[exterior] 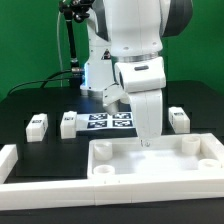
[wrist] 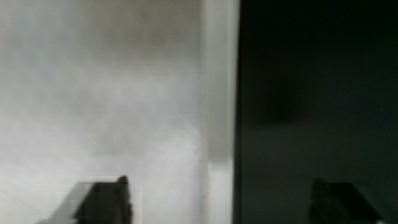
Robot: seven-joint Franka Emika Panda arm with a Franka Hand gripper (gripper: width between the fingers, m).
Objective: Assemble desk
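Observing gripper (exterior: 146, 143) hanging at the tabletop (exterior: 150, 166) far rim, fingers (wrist: 102, 200) partly open, clasping nothing. Noting three tagged legs (exterior: 69, 124) lying beyond it, flanking the marker board (exterior: 108, 122).

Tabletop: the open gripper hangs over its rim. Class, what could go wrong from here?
1. In the wrist view one finger sits over white plastic and the other over black table, so the gripper seems to straddle the tabletop's rim. A slightly off descent could land a finger on the rim.
2. Held by one edge, the wide tabletop might tilt or slip.
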